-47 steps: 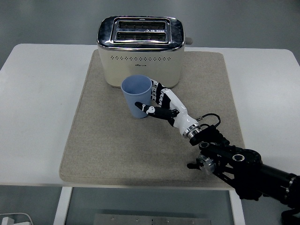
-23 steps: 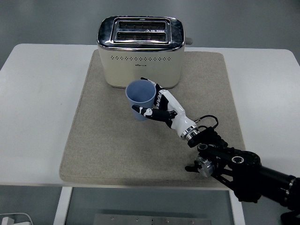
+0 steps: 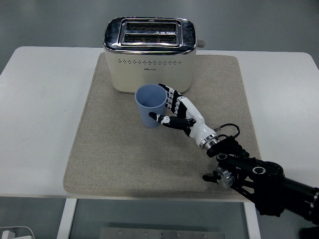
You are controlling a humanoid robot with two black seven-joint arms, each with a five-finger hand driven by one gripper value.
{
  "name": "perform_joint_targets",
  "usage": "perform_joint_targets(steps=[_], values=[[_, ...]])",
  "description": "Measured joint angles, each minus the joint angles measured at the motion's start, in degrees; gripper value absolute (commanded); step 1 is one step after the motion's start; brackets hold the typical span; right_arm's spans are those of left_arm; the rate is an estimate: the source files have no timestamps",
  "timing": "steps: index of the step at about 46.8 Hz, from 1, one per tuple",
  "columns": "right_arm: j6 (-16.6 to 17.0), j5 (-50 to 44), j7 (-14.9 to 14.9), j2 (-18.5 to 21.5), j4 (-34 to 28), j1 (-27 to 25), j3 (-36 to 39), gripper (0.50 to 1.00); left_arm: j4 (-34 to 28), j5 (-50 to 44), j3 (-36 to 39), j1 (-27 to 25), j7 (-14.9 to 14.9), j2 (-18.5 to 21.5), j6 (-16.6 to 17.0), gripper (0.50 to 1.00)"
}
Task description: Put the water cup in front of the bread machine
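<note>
A light blue water cup stands upright on the beige mat, just in front of the cream and chrome bread machine and slightly right of its middle. My right hand reaches in from the lower right and is shut on the cup. Its thumb lies across the cup's near side, and its fingers wrap the far right side. The cup's base looks level with the mat. The left arm does not show.
The mat covers the middle of the white table. The toaster's lever sticks out on its right side. My black right forearm lies over the mat's near right corner.
My right hand has carried the cup slightly right and towards me. The cup was tilted half a second ago and now stands upright.
</note>
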Motion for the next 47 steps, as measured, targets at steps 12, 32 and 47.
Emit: perform_joint_targets(steps=[12,32,47], values=[[0.1,0.0,0.0,-0.4,0.0,-0.4,0.8,0.915,0.0,0.0,0.0,0.0,0.0,0.0,0.0,1.0],[0.6,0.0,0.0,-3.7,0.0,-2.0,2.5,0.915,0.0,0.0,0.0,0.0,0.0,0.0,0.0,1.0],[0.7,0.0,0.0,-6.7,0.1,-2.0,2.7,0.915,0.0,0.0,0.0,0.0,0.0,0.0,0.0,1.0]])
